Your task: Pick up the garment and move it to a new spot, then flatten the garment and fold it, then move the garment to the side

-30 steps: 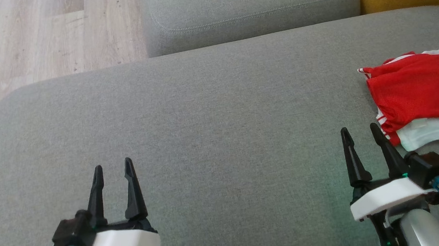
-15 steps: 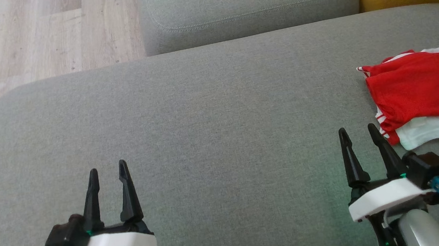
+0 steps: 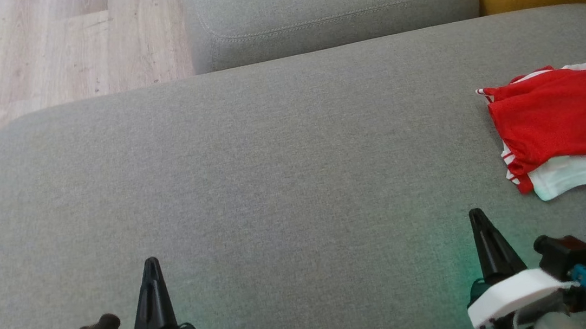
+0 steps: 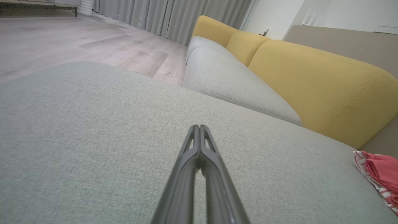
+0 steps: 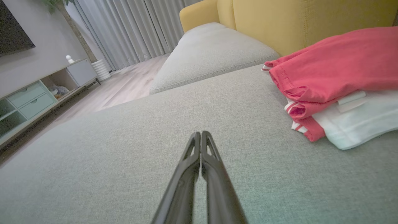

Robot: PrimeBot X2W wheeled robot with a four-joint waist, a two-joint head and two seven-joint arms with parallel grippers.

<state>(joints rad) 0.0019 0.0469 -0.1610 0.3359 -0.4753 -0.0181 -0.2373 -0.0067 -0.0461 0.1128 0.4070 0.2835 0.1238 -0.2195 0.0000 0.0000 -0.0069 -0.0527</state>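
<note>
The garment [image 3: 563, 117] is red with white trim, folded into a compact stack at the right edge of the grey cushion [image 3: 282, 165]. In the right wrist view the garment [image 5: 335, 71] lies up and to the right of my fingers; in the left wrist view a corner of the garment [image 4: 381, 174] peeks in at the far right. My left gripper [image 3: 151, 262] sits near the cushion's front left, shut and empty, well away from the cloth. My right gripper [image 3: 477, 214] is shut and empty, a short way in front of and left of the stack. Both wrist views show fingertips pressed together: left gripper [image 4: 199, 127], right gripper [image 5: 199, 133].
A second grey cushion [image 3: 331, 8] lies behind the first. Yellow sofa backrests [image 4: 314, 84] rise at the right. Wooden floor [image 3: 41, 49] runs along the left. A low cabinet [image 5: 40, 96] and grey curtains [image 5: 136, 28] stand far off.
Both grippers went from open to shut and drew back toward the bottom of the head view. The garment has stayed in place.
</note>
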